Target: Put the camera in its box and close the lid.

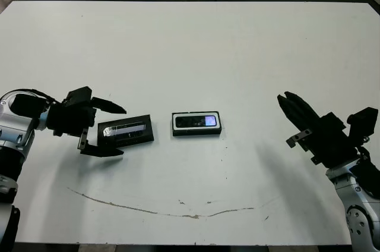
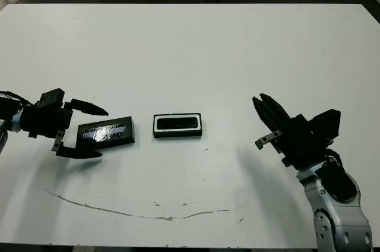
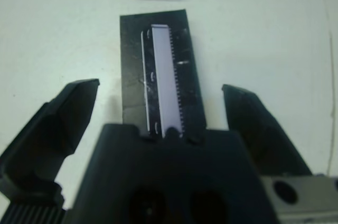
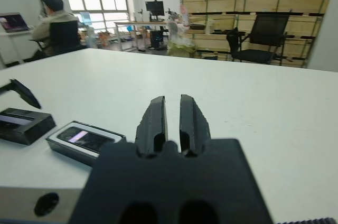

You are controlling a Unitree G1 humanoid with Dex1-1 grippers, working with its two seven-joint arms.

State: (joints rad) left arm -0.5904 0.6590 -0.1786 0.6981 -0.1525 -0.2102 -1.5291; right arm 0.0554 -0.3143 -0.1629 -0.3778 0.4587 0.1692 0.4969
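Camera boxed, lid not on yet.

Nearest the robot: right gripper (image 1: pixel 292 107) w/ fingers pressed together, holding nothing, well apart from the box (image 1: pixel 196 123). Left gripper (image 1: pixel 110 131) has fingers spread wide either side of the lid (image 1: pixel 125 131), not pinching it yet. Just beside the lid, mid-table (image 1: pixel 196 50), the camera (image 1: pixel 196 121) lies flat inside the box, screen up. So approx. half done; left to do: grip lid, set it over box, close it. Farther back: bare tabletop.

Lid's (image 3: pixel 161 84) near end behind left hand (image 3: pixel 158 108).
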